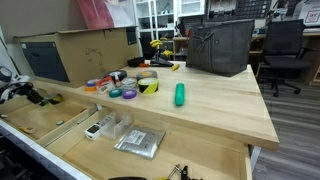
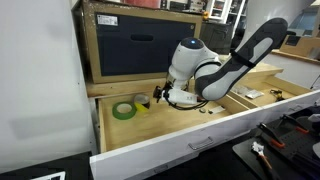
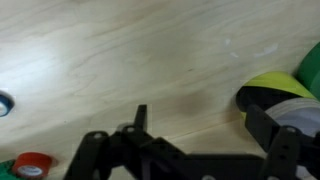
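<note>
At the left end of the open drawer (image 2: 110,140), near its back edge, lies a green tape roll (image 2: 123,110). Just right of it the hand (image 2: 159,97) hangs low, jaws spread wide and holding nothing, half hidden under the arm (image 2: 245,55). The wrist view cuts off a yellow-and-black roll (image 3: 275,90) at its right side.

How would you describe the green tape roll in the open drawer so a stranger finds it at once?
Find the open wooden drawer that the robot arm reaches into. Beyond the gripper a tape roll lies flat on its floor. It is bright green; its neighbouring roll is yellow and black.
</note>
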Available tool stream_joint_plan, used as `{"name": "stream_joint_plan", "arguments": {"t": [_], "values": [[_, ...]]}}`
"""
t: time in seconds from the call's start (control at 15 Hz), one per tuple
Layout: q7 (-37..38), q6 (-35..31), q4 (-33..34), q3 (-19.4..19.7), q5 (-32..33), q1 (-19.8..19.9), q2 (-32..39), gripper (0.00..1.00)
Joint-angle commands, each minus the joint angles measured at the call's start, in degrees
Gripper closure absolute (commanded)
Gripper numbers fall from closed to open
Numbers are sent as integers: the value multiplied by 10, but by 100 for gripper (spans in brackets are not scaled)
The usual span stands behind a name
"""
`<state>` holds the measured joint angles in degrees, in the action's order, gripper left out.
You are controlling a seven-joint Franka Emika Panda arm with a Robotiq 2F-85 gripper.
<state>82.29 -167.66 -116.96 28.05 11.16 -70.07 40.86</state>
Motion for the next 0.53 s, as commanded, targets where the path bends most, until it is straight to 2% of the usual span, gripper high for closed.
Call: {"name": "stream_joint_plan", "arguments": {"t": [0.0,0.47], "values": [[25,-4,29,1,-30,6,26,0],[16,-7,89,-13,-67,13,59,0]]}}
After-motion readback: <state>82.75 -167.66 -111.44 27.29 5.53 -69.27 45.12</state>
